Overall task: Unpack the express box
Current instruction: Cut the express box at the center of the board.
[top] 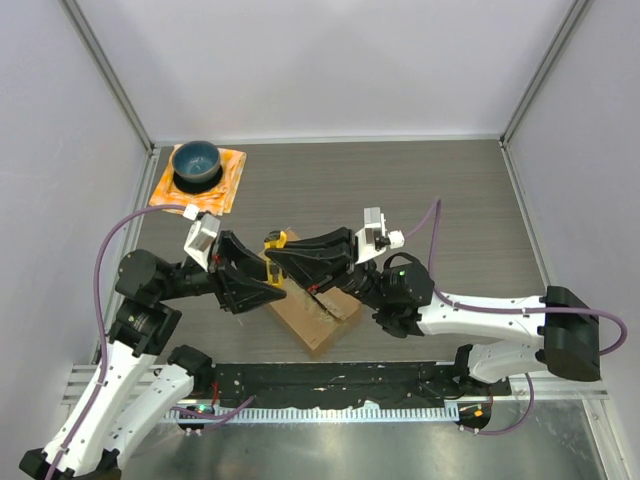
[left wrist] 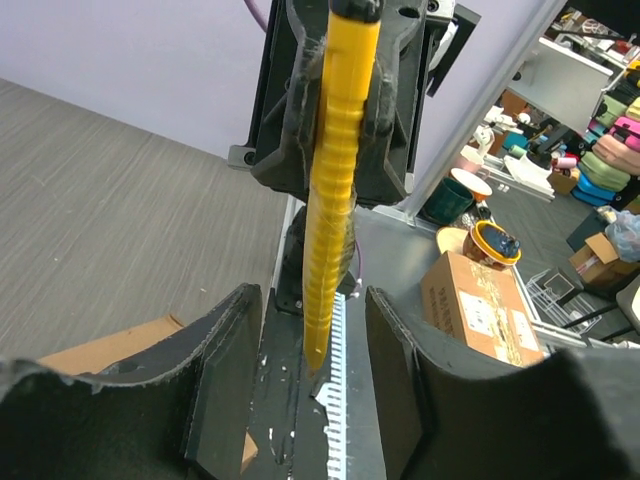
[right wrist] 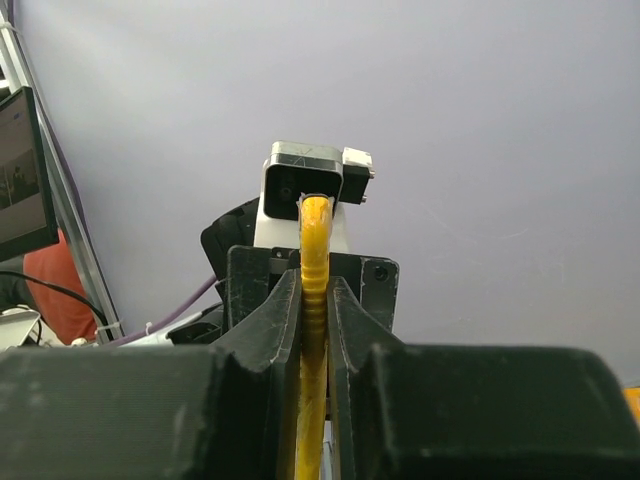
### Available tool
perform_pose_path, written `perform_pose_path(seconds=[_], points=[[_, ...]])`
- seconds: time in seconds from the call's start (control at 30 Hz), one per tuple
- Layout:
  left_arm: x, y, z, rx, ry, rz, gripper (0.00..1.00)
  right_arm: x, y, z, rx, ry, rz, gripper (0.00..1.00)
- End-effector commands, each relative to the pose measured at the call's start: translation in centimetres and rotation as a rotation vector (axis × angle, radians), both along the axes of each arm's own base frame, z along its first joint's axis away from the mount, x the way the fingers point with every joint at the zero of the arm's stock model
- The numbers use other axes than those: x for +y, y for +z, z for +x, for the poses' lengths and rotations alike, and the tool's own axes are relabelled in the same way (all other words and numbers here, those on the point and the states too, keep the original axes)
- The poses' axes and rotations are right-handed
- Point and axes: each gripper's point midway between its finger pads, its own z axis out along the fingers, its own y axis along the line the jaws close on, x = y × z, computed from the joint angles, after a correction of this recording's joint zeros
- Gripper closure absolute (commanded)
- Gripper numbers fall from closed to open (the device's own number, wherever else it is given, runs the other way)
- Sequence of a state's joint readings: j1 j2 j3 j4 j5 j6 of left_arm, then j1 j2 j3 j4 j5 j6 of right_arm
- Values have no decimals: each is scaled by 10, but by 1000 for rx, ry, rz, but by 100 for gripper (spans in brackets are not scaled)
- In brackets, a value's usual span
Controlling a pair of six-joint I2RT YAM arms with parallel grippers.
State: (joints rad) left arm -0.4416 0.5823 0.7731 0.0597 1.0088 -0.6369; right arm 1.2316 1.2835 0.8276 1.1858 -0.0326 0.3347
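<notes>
Claws meet tip to tip right above express box [top: 312, 322]. Right claw [top: 286, 258] is clamped tight on yellow ridged tool [top: 273, 246]. In the right wrist view its fingers [right wrist: 272, 325] press flat on both sides of the tool. Tool sticks out past its fingertips toward left claw [top: 272, 280].

Left claw is about half open, one of its fingers [left wrist: 225, 385] on each side of the tool. Left wrist view shows a gap on both sides, so no contact and nothing held.

Express box is plain brown cardboard, lying flat on table [top: 430, 190] and turned at an angle. It sits directly under both claws and is partly covered by them from the top. The visible part sticks out below right claw toward the arm bases. Pale scuffed streak on its top face next to right claw; cannot tell if that is tape. Flaps up or down: cannot tell. Left wrist view catches only a brown corner low beside one finger.

Blue bowl [top: 196, 160] on orange cloth [top: 228, 186] sits well apart, beyond left claw at the far table corner.
</notes>
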Motion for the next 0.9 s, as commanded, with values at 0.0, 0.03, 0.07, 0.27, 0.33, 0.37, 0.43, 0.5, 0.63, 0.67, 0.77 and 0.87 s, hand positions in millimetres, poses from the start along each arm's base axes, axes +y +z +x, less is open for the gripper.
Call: perform_pose_path(seconds=[0.0,0.03,0.07,0.27,0.33,0.37,0.43,0.5,0.63,0.67,0.77,0.87], points=[[3,11,-6,-48,-15,-23,56,-13,24,-4,-38,-29,101,99],[3,9,-6,-53,-15,-20,84,-14,25,-5,-43,-31,101,99],[3,8,-5,-55,-12,-17,95,-13,24,-6,-43,-31,96,99],[5,6,-9,-77,-29,9,100,-12,13,-5,-42,-50,14,88],[7,4,-17,-77,-57,41,100,-13,8,-3,-63,-84,-69,83],[8,3,-21,-86,-72,53,100,-12,-8,-3,-49,-87,-191,73],[11,-3,-31,-108,-119,97,100,-15,-10,-8,-88,-75,-317,58],[15,-13,-38,-133,-141,151,100,-22,-26,-10,-102,-53,-503,32],[20,-28,-43,-157,-165,209,100,-34,-53,-34,-125,98,-731,9],[20,-30,-43,-157,-167,217,100,-35,-56,-38,-132,129,-755,9],[21,-31,-48,-143,-189,222,100,-31,-65,-36,-117,212,-844,8],[21,-34,-46,-132,-179,229,100,-20,-64,-30,-102,283,-868,7]])
